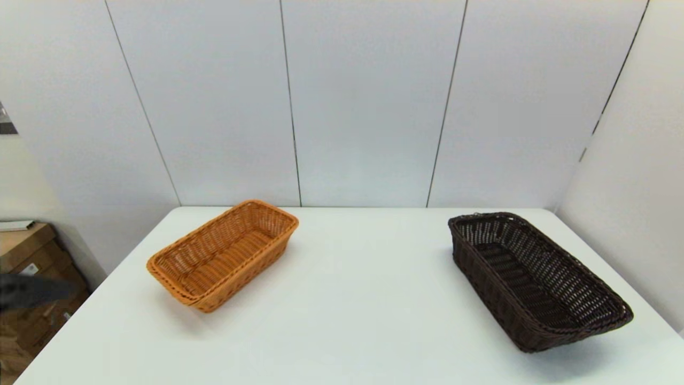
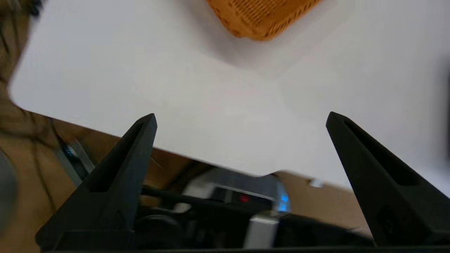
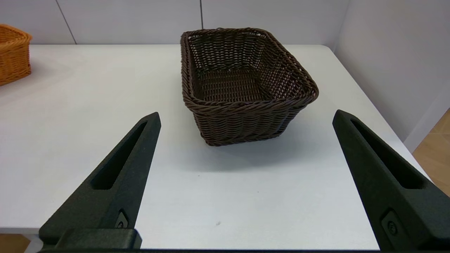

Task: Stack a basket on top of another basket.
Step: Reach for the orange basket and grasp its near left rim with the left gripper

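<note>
White table [image 1: 352,299] w/ two shallow wicker baskets, well apart. Orange basket [image 1: 224,254] sits on robot's left side, angled, open side up. Dark brown basket [image 1: 537,280] on right side near table's right edge, also angled, upright. Cardboard boxes [image 1: 32,267] beyond table's left edge. Dark blurred shape at far left edge, can't ID.

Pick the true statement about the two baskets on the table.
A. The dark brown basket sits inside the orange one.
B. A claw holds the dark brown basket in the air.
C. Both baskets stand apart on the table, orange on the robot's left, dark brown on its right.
C: the orange basket and the dark brown basket rest apart on the white table, and the open right claw holds nothing.
</note>
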`<control>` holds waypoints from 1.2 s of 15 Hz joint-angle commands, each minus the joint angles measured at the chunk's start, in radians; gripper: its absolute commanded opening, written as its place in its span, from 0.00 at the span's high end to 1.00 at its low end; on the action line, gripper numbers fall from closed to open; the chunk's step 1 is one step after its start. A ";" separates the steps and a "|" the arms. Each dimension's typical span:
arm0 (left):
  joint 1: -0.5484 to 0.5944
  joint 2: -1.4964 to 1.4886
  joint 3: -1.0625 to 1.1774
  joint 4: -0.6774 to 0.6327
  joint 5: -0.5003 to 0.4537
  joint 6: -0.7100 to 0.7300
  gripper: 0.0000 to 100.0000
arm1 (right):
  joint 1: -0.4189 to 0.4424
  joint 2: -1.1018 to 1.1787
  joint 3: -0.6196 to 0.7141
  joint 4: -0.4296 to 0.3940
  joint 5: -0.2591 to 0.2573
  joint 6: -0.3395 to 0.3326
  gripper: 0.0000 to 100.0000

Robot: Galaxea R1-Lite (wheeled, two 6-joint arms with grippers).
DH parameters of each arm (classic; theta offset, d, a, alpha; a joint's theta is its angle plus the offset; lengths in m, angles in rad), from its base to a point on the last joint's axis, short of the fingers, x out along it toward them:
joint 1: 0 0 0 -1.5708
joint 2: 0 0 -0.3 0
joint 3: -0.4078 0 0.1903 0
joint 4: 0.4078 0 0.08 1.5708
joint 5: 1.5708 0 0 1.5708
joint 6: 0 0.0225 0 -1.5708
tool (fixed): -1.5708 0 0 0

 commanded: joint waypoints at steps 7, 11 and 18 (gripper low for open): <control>0.016 0.824 -0.372 -0.091 0.004 -0.529 0.00 | 0.000 0.000 0.000 0.001 0.000 0.001 0.00; 0.051 0.932 -0.343 -0.174 0.001 -0.529 0.00 | 0.000 0.000 0.000 0.001 0.000 0.000 0.00; 0.070 0.964 -0.165 -0.363 -0.003 -0.524 0.00 | 0.000 0.000 0.000 0.001 0.000 0.001 0.00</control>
